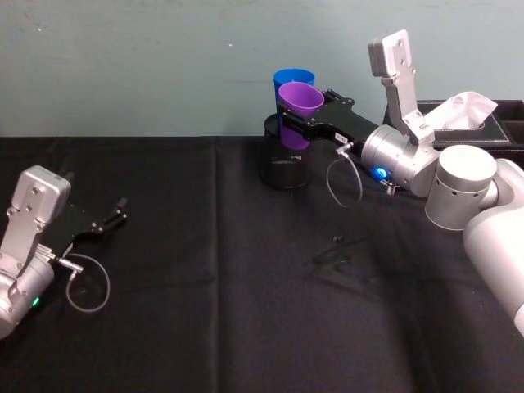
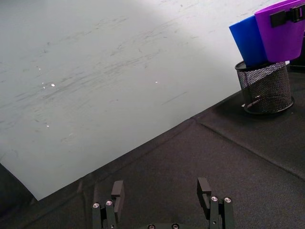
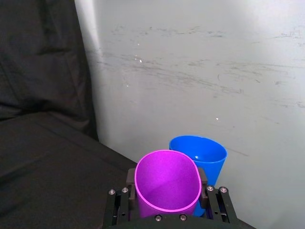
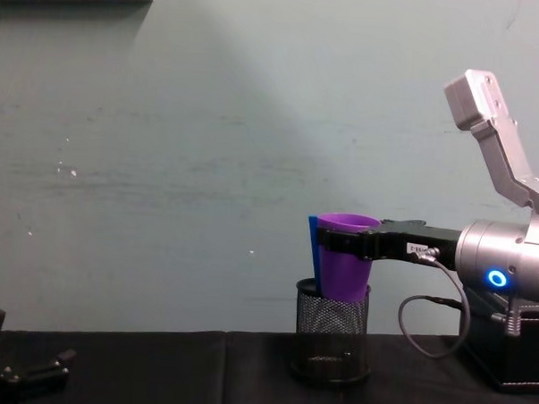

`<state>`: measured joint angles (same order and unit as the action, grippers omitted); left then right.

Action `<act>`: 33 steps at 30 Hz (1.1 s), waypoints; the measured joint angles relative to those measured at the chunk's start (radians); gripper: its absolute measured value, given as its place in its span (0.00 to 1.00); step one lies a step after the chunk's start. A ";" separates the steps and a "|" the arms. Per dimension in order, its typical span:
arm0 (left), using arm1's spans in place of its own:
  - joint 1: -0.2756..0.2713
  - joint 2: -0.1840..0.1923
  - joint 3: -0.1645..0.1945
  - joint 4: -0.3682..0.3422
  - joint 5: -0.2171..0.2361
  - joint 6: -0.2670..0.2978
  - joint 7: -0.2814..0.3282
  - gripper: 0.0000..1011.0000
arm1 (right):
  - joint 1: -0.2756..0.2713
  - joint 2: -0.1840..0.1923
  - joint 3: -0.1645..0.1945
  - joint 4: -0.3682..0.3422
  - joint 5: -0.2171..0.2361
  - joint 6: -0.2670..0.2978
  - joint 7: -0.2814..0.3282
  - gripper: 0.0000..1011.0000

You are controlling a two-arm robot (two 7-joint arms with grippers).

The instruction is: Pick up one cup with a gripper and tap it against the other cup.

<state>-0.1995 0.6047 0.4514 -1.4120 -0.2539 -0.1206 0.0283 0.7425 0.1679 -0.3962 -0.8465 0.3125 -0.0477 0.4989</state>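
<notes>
Right tool: the long black flat-jawed right tool [image 1: 296, 124] [image 3: 167, 191] [image 4: 346, 244], on a silver arm with a blue ring light, reaches in from the right to the far middle of the surface. It grips a cup on both sides just below the rim.

Purple cup: the plain purple plastic tumbler [image 1: 298, 105] [image 2: 281, 33] [image 3: 167, 183] [image 4: 345, 272], tapered with a wide round rim, is held off the surface, mouth up and leaning slightly. Its base is at the mouth of the pen holder.

Blue cup: the bright blue plastic tumbler [image 1: 291, 78] [image 2: 248, 40] [image 3: 202, 150] [image 4: 313, 249] is just behind the purple one, on the far side. Its lower end is down inside the pen holder and it tilts. The two cups are pressed close, but whether their walls actually touch cannot be told.

Pen holder: the black wire-mesh pen holder [image 1: 285, 168] [image 2: 264, 88] [image 4: 330, 343] stands upright at the far middle, close to the wall.

Left tool: the small black left tool [image 1: 110, 219] [image 2: 161, 195] [image 4: 21, 370] sits low at the near left, well apart from the cups, its fingers [image 2: 117, 193] spread wide and holding nothing.

Surface: black cloth surface [image 1: 205, 311], running to a pale green wall.

Far right: a black tissue box [image 1: 499, 131] with a white tissue sticking up, behind the right arm.
</notes>
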 joint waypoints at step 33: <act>0.000 0.000 0.000 0.000 0.000 0.000 0.000 0.99 | -0.022 0.018 0.004 -0.044 0.004 -0.002 0.025 0.72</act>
<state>-0.1995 0.6047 0.4515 -1.4120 -0.2539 -0.1205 0.0283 0.7207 0.1855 -0.3924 -0.8909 0.3169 -0.0494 0.5242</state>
